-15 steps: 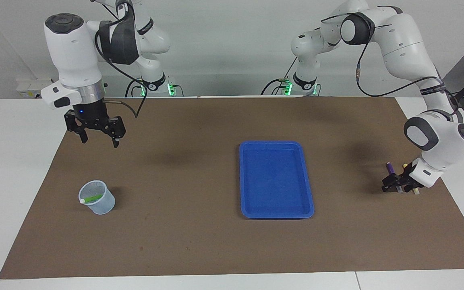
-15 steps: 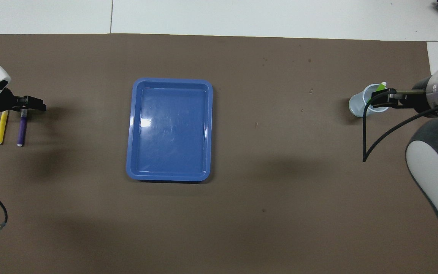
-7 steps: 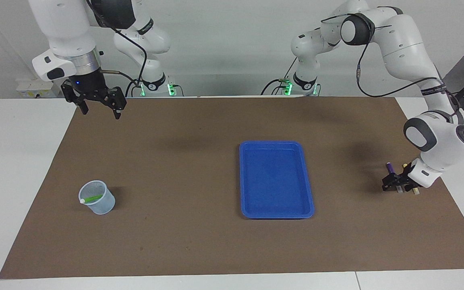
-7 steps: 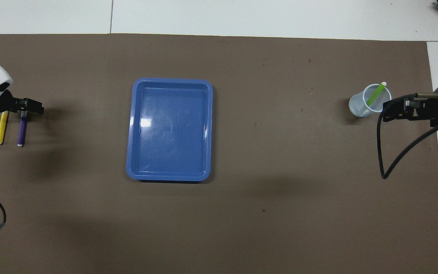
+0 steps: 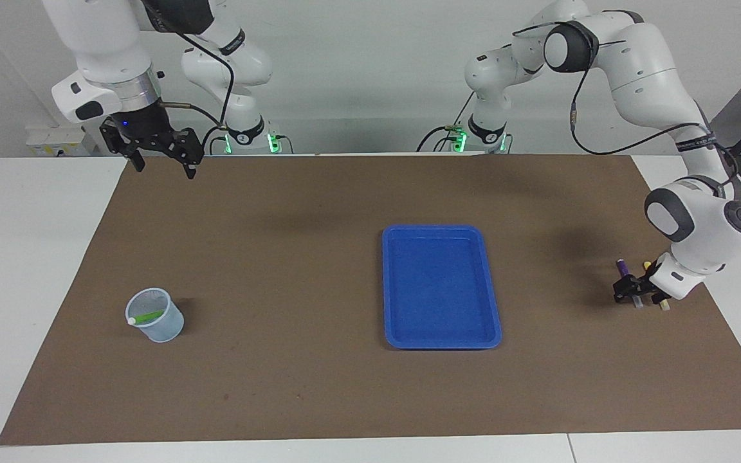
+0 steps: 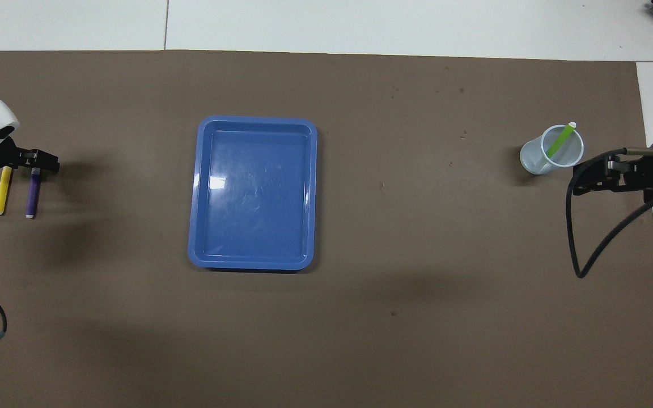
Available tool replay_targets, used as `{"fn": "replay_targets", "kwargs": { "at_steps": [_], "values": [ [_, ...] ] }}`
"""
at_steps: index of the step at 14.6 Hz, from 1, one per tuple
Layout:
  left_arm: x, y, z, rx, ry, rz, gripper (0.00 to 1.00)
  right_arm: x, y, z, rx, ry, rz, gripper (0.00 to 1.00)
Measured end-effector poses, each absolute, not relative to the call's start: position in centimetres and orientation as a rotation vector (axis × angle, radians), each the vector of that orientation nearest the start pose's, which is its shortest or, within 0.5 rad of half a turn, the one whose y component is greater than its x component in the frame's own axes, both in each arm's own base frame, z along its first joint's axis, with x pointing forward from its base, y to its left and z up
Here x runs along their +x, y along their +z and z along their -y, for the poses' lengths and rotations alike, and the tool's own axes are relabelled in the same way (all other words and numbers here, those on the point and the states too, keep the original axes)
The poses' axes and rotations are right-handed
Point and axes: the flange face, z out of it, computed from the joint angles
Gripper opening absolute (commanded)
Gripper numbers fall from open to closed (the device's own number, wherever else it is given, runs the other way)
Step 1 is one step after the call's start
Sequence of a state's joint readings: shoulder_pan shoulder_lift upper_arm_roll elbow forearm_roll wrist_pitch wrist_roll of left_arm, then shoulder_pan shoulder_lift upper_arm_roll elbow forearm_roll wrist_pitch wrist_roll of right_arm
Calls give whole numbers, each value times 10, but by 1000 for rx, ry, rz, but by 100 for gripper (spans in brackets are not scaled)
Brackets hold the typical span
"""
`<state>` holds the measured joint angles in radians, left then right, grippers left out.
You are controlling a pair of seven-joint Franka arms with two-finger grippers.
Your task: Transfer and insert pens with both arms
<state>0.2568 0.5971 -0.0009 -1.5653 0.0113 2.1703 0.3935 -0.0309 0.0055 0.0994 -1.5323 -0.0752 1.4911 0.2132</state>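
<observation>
Left gripper [image 5: 635, 297] low over purple marker pen [image 6: 32, 191], claw wide, apparently set to pinch; yellow marker pen [image 6: 3, 190] beside. Right gripper [image 5: 159, 159] raised, wide, empty, waiting. Green marker pen [image 6: 560, 139] leans inside clear plastic cup [image 6: 530, 160]: one insertion done.

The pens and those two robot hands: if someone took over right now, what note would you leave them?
Left hand: open, low over the purple marker pen, not gripping it.
Right hand: open, empty, raised, waiting.
Done: green marker pen stands in the clear plastic cup.
Left: purple and yellow marker pen lie side by side at the left arm's end. Blue plastic tray holds nothing.
</observation>
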Motion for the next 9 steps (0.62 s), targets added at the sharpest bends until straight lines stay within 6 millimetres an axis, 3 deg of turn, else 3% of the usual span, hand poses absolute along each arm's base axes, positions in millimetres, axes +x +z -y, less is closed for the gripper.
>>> {"fn": "replay_targets", "kwargs": {
  "at_steps": [8, 9],
  "values": [
    [675, 293, -177, -3127, -4, -209, 53, 548, 630, -32, -3184, 45, -236, 100],
    [675, 294, -177, -3128, -8, -209, 45, 549, 630, -32, -3179, 33, -235, 100]
  ]
}}
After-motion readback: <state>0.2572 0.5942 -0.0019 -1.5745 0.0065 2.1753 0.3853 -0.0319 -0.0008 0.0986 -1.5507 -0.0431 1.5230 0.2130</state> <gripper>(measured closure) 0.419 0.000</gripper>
